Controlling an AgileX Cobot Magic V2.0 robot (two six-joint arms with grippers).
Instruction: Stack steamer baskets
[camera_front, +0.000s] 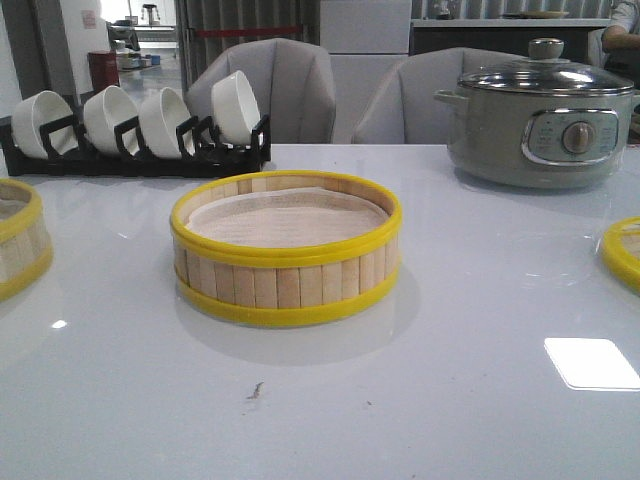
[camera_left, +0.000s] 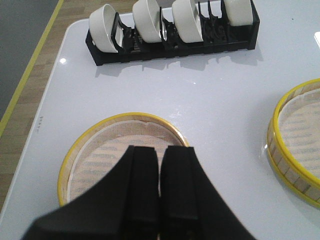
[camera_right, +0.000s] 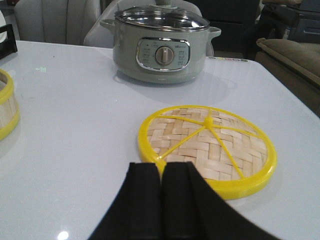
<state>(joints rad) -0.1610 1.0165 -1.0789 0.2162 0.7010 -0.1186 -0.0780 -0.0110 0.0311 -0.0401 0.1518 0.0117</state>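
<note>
L gripper (camera_left: 160, 185) closed, seemingly above steamer basket (camera_left: 125, 155)

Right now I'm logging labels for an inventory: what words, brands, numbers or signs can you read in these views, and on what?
None can be read.
Grey electric pot, silver control panel around its round dial: small markings, too blurred to read.
Red sign on the far wall: too small to read.
Pale bamboo-slat steamer baskets with yellow rims, woven-bamboo yellow-rimmed lid, white bowls in the black rack: no text.
</note>
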